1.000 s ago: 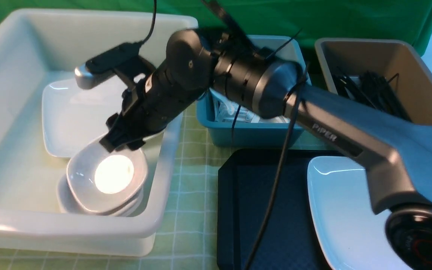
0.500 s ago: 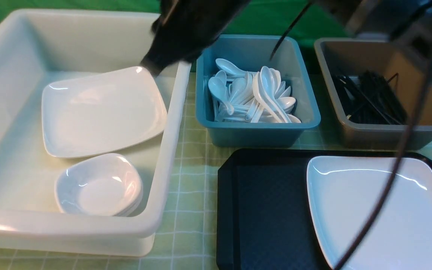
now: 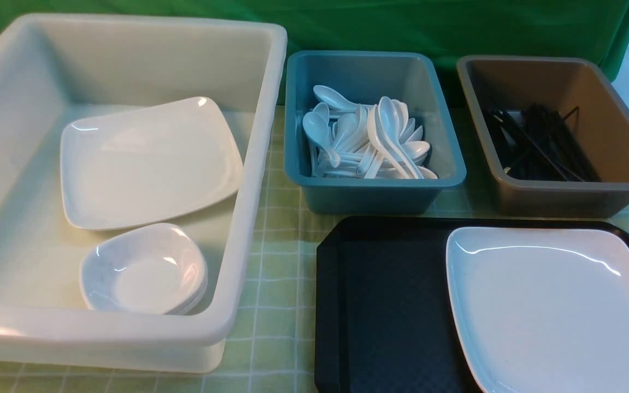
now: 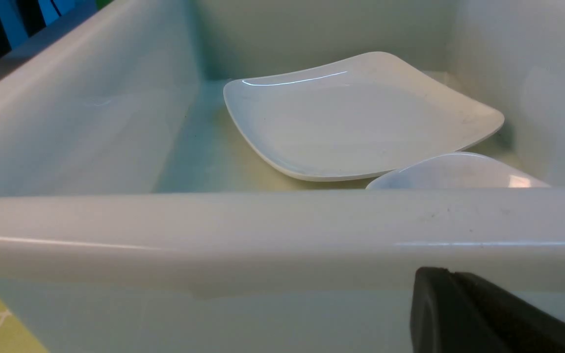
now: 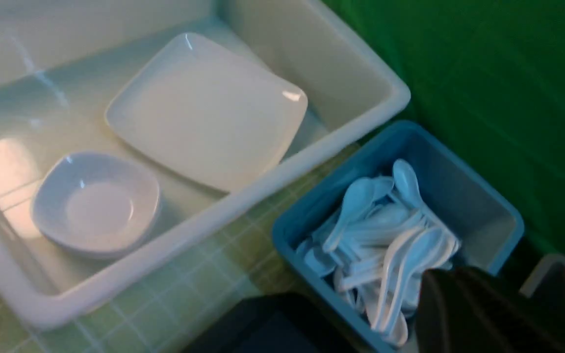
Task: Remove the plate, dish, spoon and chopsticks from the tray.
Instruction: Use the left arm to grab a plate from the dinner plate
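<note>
The left gripper (image 4: 451, 304) is sitting with its jaws pressed together. Only a dark edge of it is showing in the left wrist view, low down just outside the near wall of the white tub (image 4: 214, 235). Past that wall, inside the tub, a stack of small deep dishes (image 4: 454, 171) is resting near the front. A large squarish white plate (image 4: 361, 122) is lying behind it, tilted with one corner riding up toward the tub's far side.

The right gripper (image 5: 459, 304) is likewise closed, its jaws pressed together. It is hanging high above the worktop, out of the front view. Its dark tip is showing over the near end of the blue tub (image 5: 412, 131), where a heap of white soup spoons (image 5: 385, 230) is lying.

Further out, in the front view, the brown tub (image 3: 615, 125) is standing to the right of the blue one, holding a bundle of black chopsticks (image 3: 538, 142). In front of both tubs, the black tray (image 3: 385, 305) is lying on the green checked cloth (image 3: 279, 273). The task's plate (image 3: 555, 311) is sitting flat on the tray's right half, and the left half is showing bare diamond texture. A green backdrop (image 3: 402, 24) is hanging behind the tubs.
</note>
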